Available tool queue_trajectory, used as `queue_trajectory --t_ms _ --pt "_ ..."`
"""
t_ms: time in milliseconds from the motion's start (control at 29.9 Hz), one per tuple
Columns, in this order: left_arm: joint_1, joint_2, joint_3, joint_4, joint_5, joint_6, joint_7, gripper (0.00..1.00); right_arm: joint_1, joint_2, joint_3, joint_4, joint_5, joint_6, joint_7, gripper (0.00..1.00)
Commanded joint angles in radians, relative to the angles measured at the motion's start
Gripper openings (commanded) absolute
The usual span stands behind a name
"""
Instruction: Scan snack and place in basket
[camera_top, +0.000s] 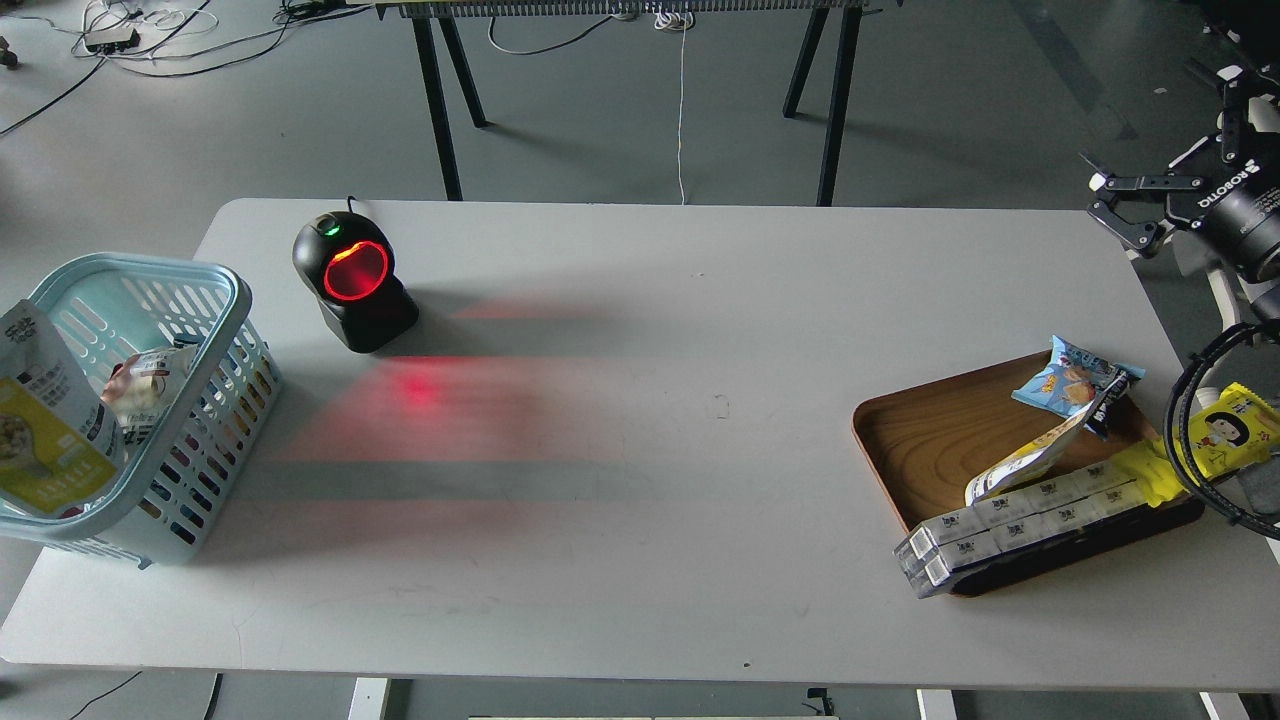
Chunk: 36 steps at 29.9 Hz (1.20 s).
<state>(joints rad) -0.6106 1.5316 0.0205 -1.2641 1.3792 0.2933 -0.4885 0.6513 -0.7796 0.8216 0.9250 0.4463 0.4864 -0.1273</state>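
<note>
The snack, a white-topped pouch with a yellow lower part and a nut picture, stands leaning inside the light blue basket at the table's left edge. Nothing holds it. My left gripper is out of view. My right gripper hovers off the table's far right corner, open and empty, far from the snack and the basket.
A black scanner glows red at the back left and throws red light on the table. Another packet lies in the basket. A brown wooden tray at the right holds a blue snack bag, a yellow cartoon-face packet and white boxes.
</note>
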Motion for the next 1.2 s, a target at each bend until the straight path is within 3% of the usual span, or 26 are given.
queue_trajectory --t_ms 0,67,134,267,468,635,835,1035,1169 --pt "0.0 -0.001 0.001 0.003 -0.025 0.007 0.0 0.76 0.001 -0.001 -0.001 0.0 0.0 0.0 0.0 0.96" --pt "-0.001 0.001 -0.002 0.003 -0.061 0.012 0.0 0.93 0.001 -0.001 -0.001 0.0 0.0 0.0 0.0 0.96" --pt "-0.012 0.004 -0.008 0.003 -0.083 0.02 0.0 0.99 0.001 -0.001 -0.001 0.0 0.0 0.0 0.0 0.96" --pt "-0.02 0.015 -0.048 0.002 -0.089 0.061 0.0 0.99 0.001 -0.001 -0.001 0.003 0.0 0.0 0.0 0.96" --pt "-0.02 0.015 -0.27 0.002 -0.208 0.06 0.0 0.99 0.001 -0.003 -0.001 0.006 0.0 -0.006 -0.002 0.96" --pt "-0.046 -0.042 -0.468 0.003 -0.429 -0.089 0.0 0.99 0.002 -0.003 -0.002 0.006 0.0 -0.011 -0.003 0.96" --pt "-0.236 -0.321 -0.576 0.072 -0.618 -0.321 0.0 0.99 0.019 -0.001 -0.001 0.005 0.0 -0.012 -0.008 0.99" --pt "-0.328 -0.56 -0.637 0.143 -0.944 -0.367 0.155 0.99 0.031 -0.003 0.001 0.009 0.0 -0.012 -0.008 0.99" --pt "-0.386 -0.775 -0.679 0.279 -1.101 -0.37 0.197 0.99 0.048 -0.007 0.001 0.006 0.0 -0.012 -0.008 0.99"
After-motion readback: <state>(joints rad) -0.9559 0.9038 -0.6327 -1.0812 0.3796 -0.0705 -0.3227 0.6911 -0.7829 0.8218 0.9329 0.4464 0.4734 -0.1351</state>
